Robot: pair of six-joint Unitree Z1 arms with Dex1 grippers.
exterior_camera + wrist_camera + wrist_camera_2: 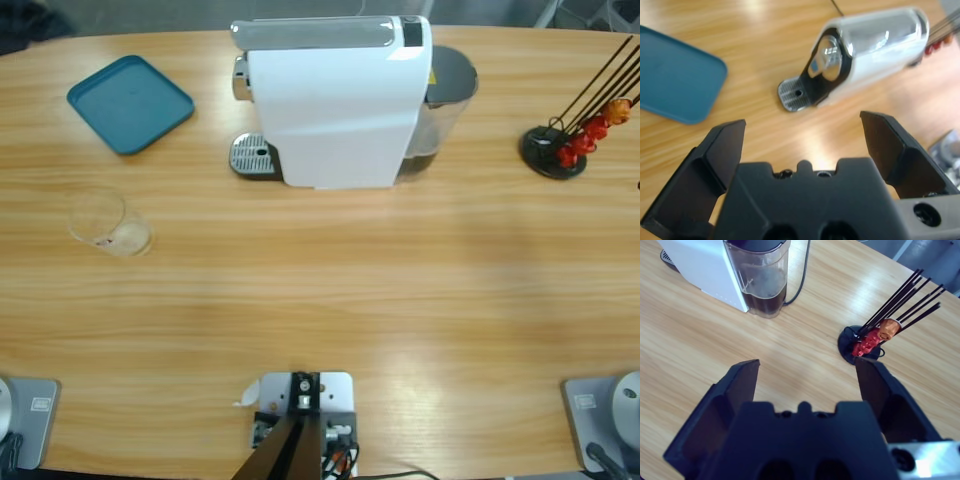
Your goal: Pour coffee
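On the desk, the machine stands central, within either arm's reach; left end effector and right end effector gape empty.

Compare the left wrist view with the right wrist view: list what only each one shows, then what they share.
Only the left wrist view shows the teal tray, the machine's metal drip grate and spout end, and the left gripper, jaws open and empty.

Only the right wrist view shows the machine's clear water tank with its black cable behind, the black capsule rack holding red and orange capsules, and the right gripper, also open and empty.

Both show the white coffee machine and the wooden table. Neither shows the clear glass.
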